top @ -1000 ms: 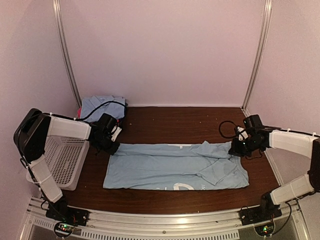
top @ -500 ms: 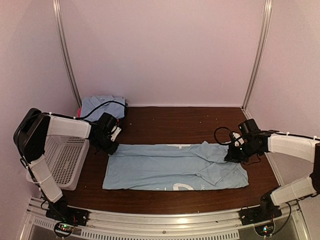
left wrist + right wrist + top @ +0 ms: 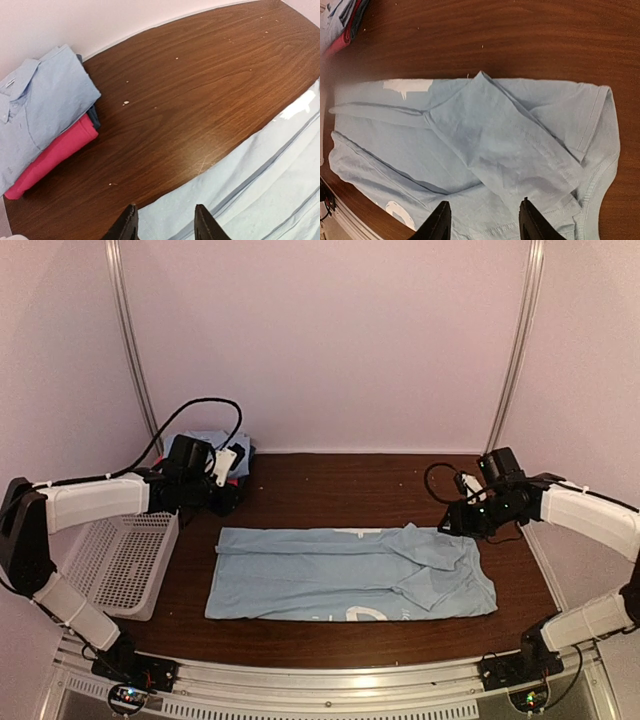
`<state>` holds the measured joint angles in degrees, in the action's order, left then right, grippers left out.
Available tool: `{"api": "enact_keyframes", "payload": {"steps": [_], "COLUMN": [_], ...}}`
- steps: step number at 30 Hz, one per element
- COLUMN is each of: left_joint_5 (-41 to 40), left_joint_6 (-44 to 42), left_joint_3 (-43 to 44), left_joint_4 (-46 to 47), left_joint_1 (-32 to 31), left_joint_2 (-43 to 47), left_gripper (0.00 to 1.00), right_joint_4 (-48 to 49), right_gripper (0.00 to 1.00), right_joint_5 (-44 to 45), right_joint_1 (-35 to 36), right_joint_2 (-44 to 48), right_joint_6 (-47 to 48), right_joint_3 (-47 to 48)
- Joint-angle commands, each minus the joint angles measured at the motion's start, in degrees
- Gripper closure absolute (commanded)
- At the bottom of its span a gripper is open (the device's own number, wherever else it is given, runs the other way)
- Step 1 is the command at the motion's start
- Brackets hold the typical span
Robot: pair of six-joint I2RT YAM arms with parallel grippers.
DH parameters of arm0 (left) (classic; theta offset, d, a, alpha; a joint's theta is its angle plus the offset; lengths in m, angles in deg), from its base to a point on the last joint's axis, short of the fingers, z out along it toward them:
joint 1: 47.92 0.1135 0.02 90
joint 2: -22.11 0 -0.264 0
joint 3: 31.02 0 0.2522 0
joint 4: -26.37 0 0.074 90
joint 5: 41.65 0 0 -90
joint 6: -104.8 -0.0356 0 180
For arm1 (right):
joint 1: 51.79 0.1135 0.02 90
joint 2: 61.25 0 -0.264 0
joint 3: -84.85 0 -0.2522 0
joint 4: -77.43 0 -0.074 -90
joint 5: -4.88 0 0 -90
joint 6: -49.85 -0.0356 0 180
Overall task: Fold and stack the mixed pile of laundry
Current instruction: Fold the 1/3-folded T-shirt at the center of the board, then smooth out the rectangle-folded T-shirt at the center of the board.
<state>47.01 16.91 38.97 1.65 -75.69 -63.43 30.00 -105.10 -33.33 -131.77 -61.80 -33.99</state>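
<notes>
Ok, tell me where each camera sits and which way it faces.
Top: high at the near edge, looking down on table, shirt, basket; left arm and right arm show.
Left wrist: faces the stack and shirt edge; its open fingers show.
Right wrist: over the shirt, looking down; its open fingers show.
Shared: all three see the shirt.

White shells, black joints.
Your left arm (image 3: 95, 502) and right arm (image 3: 590, 512) trailed black cables; left gripper (image 3: 165, 209) and right gripper (image 3: 484, 204) were black.
</notes>
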Motion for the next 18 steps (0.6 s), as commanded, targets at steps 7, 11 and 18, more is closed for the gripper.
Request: {"api": "enact_keyframes", "payload": {"steps": [7, 11, 18], "left_joint_5": [9.3, 8.6, 8.0], "left_joint_6": [0.2, 0.3, 0.4], "left_joint_3": [2.4, 2.4, 1.6], "left_joint_4": [6.2, 5.9, 6.5], "left_joint_1": [-0.2, -0.2, -0.2], "left_joint_2": [-0.3, -0.1, 0.4], "left_gripper": [0.6, 0.6, 0.6], "right_joint_4": [7.4, 6.0, 4.3], "right_gripper": [0.5, 0.47, 0.44], "right_joint_5": [2.3, 2.7, 5.4], "right_joint_1": [-0.2, -0.2, -0.2], "right_joint_2": [-22.0, -28.7, -31.9], "right_joint_6": [8.3, 10.0, 11.8], "right_joint_3": [15.0, 18.4, 18.3]}}
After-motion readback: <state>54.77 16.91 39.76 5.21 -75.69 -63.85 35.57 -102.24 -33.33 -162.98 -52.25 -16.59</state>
